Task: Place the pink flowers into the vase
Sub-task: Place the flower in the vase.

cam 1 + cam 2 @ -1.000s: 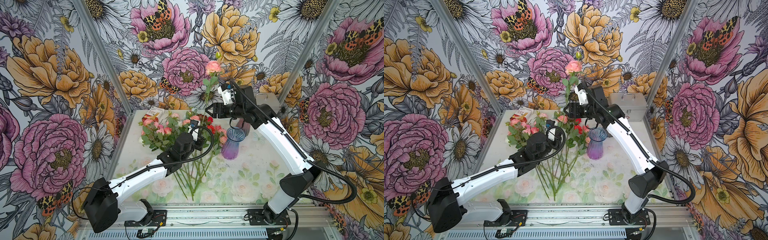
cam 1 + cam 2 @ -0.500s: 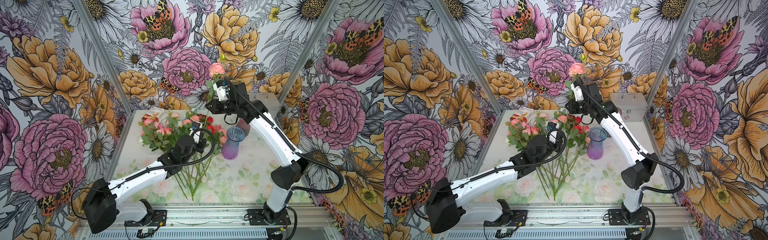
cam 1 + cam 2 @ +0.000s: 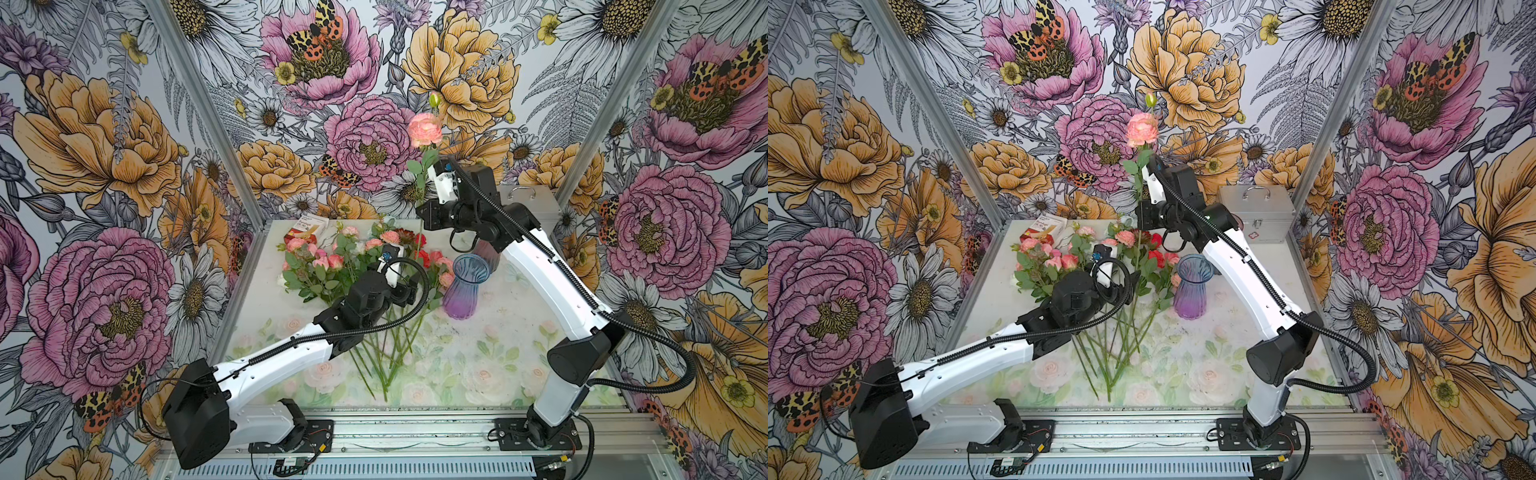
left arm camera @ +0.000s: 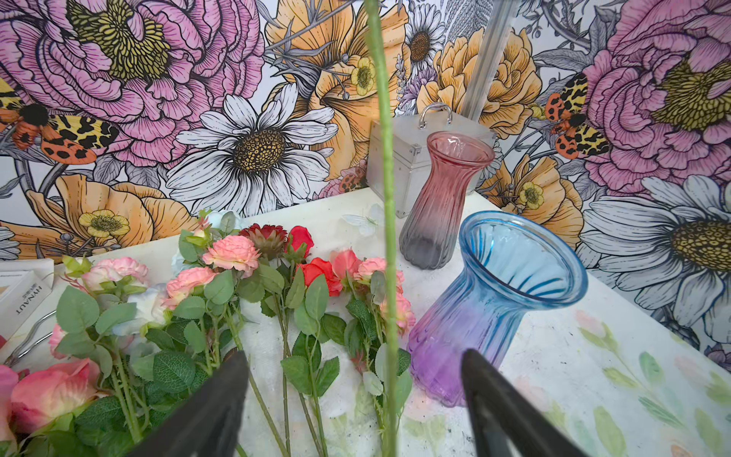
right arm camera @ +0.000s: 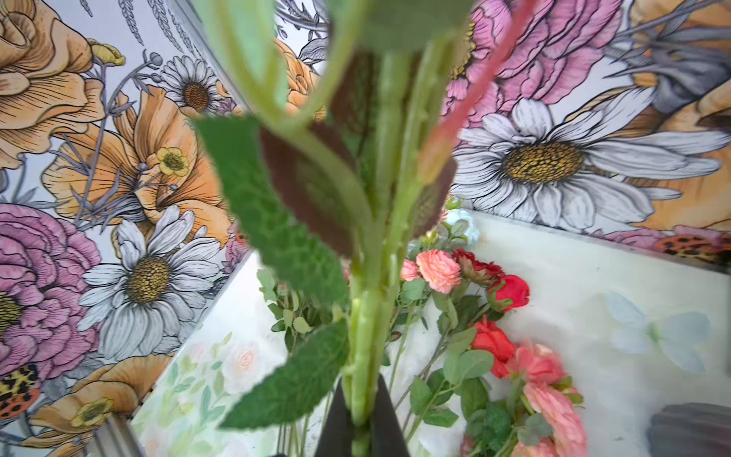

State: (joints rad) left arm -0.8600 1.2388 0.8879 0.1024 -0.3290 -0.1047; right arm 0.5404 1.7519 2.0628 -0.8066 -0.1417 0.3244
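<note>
Currently the right fingers (image 5: 389, 435) are clamped on the stem of one pink flower (image 3: 424, 129), held upright high over the far side of the table (image 3: 519, 332), left of the blue-purple vase (image 3: 464, 286). The left fingers (image 4: 217, 407) stand apart around its lower stem without touching. Risk: swinging right, the long stem could snag those fingers or knock the vase's rim and tip it.

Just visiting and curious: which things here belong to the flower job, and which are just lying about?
Part of the job: lifted pink flower, held by the right claw; loose pink flowers; blue-purple vase, probably.
Lying about: red blooms; pink-grey vase; metal case; white box.
</note>
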